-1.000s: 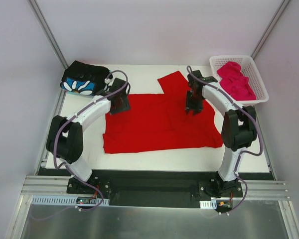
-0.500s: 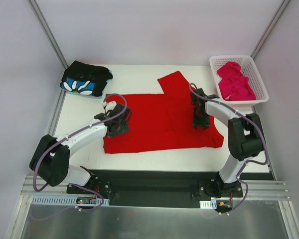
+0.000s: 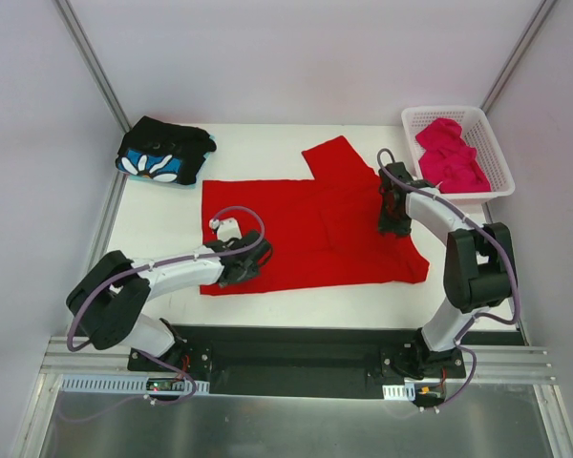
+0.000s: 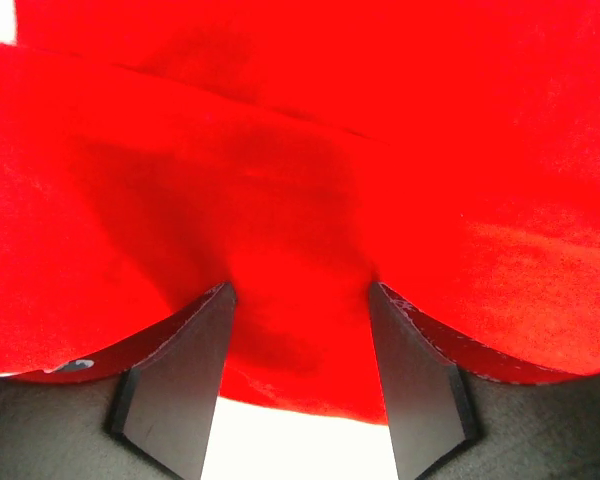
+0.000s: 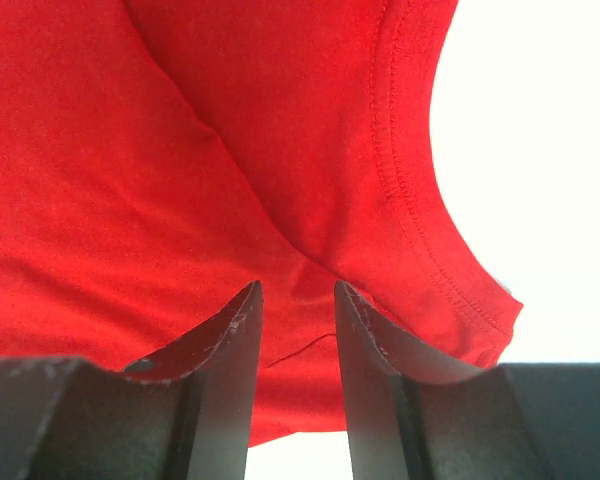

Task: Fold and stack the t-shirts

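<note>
- T-shirts, three: plain red cloth t-shirt flat, magenta-pink t-shirt (in white lattice basket), black flower-print t-shirt.
- Grippers, two: left gripper spread at red hem; right gripper, grip cannot tell.

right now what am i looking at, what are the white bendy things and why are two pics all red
Those are two robot arms, left and right, bolted at the near edge of a table. The wide picture comes from a camera above and behind them. The red pictures come from cameras on the wrists, looking past the left pincer and the right pincer at cloth. A red t-shirt lies spread in the middle; the left pincer is at its near left corner, the right by its right edge. Cloth shows between both pairs of fingers, but whether either pinches it I cannot tell. A black flowered t-shirt lies far left, a pink t-shirt in a white basket far right.
</note>
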Robot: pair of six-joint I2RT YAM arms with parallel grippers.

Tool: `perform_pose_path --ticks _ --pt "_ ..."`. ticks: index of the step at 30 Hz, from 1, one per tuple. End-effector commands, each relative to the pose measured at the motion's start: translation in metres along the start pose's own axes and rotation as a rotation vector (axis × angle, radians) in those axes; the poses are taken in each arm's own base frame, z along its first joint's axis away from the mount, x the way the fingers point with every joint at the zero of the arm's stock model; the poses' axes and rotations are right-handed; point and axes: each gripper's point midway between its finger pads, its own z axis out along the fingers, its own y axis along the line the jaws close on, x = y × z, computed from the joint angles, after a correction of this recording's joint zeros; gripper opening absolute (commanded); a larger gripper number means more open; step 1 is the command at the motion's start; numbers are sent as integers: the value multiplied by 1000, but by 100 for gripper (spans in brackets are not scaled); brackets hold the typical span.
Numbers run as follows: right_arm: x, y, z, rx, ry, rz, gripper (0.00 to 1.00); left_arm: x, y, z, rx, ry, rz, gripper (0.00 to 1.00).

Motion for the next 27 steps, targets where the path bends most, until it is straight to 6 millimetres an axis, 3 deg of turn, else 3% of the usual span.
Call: perform_pose_path --ticks 1,10,20,27 --pt "-15 5 -11 -40 -52 23 38 17 13 8 -52 -11 -49 57" --pt "-39 24 -22 -110 -93 33 38 45 26 19 -93 35 -42 57" --pt "-32 72 15 -240 10 -3 37 56 40 18 -105 55 -34 57" --pt "-19 63 33 -186 70 6 36 64 58 11 -96 68 -61 57"
